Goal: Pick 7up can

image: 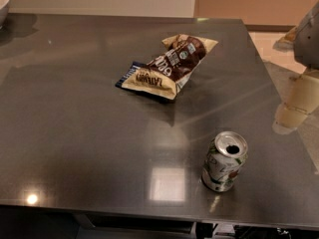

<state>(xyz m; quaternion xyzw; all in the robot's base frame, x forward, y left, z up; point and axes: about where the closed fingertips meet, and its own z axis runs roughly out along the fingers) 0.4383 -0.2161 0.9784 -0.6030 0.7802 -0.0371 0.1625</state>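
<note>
The 7up can (225, 162) stands upright near the front edge of the dark grey table (75, 128). Its sides are white and green with red marks, and its silver top has an open mouth. My gripper (290, 114) comes in from the right edge of the view as cream and grey segments, hanging over the table's right side. It is to the right of the can and somewhat beyond it, apart from the can and touching nothing I can see.
A brown-and-cream crinkled snack bag (167, 66) lies flat near the table's middle, well behind the can. A bowl's rim (3, 1) shows at the far left corner. The table's right edge runs diagonally just past my gripper.
</note>
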